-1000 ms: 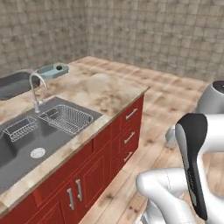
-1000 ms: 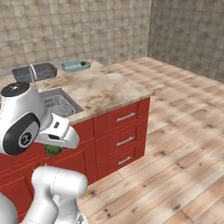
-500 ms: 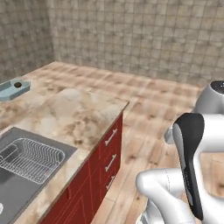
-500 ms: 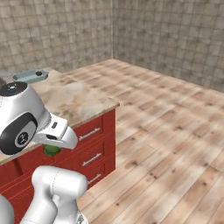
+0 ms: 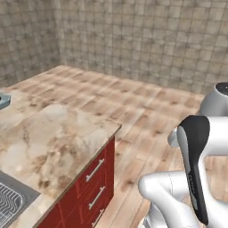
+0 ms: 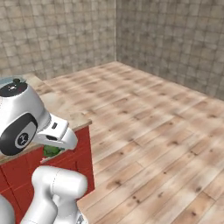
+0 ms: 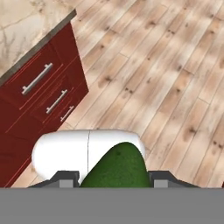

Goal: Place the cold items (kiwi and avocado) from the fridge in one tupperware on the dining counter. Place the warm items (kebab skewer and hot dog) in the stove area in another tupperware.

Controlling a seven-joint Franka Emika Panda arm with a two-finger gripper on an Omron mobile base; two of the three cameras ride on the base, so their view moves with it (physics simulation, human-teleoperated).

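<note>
Carrying avocado (image 7: 114, 168) clamped in gripper (image 7: 113, 178); red cabinet (image 7: 39, 94) at 10 o'clock. Next: locate dining-counter tupperware.

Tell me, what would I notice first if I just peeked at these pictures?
Probably the dark green avocado, big at the bottom of the hand view, held between the two tips of the gripper. Next, the red drawers with silver handles, up in that view's left corner under a marbled stone counter. All around lies a wide wooden floor, running to grey tiled walls.
</note>
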